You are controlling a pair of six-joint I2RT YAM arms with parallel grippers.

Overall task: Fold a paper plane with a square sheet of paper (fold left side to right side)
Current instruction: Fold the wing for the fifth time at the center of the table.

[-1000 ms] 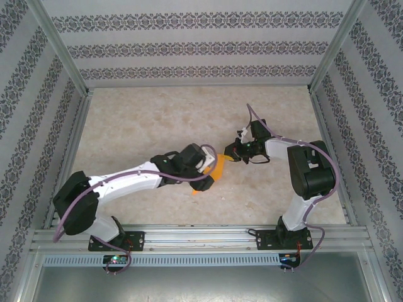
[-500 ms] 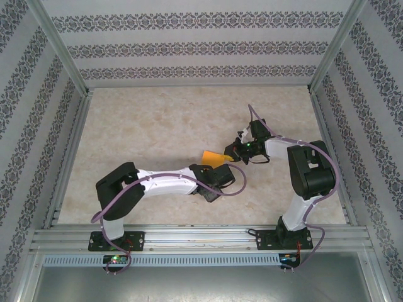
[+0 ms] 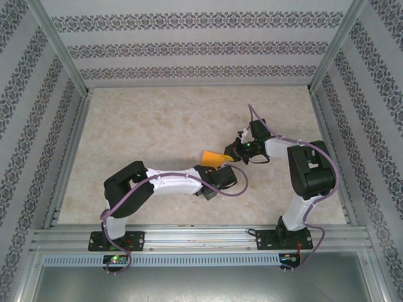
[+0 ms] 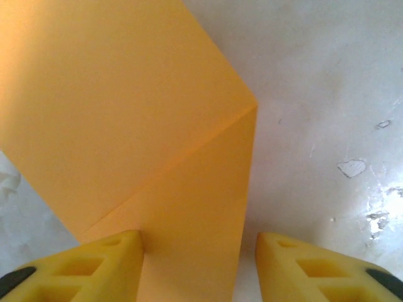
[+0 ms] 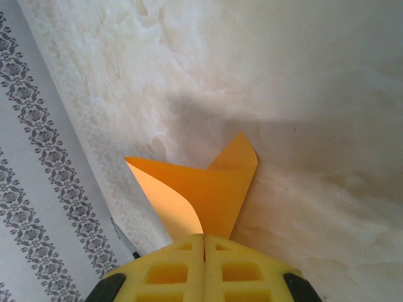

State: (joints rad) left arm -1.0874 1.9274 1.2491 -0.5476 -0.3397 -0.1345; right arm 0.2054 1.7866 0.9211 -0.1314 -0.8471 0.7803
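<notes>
Item: orange sheet, folded, at mid-worktop, slightly right of centre.
Right wrist view: right gripper with fingers together, clamped on the sheet's narrow near end; 1 curled flap on the left, 1 pointed corner on the right.
Left wrist view: left gripper with fingers apart, folded strip between them, touching 1, clear of the other; diagonal crease visible.
Top view: both grippers meeting at the sheet; open worktop far and left; patterned walls on 3 sides.

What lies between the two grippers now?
The orange sheet of paper: pinched by the right gripper, it reaches into the open left gripper, as both wrist views show.
</notes>
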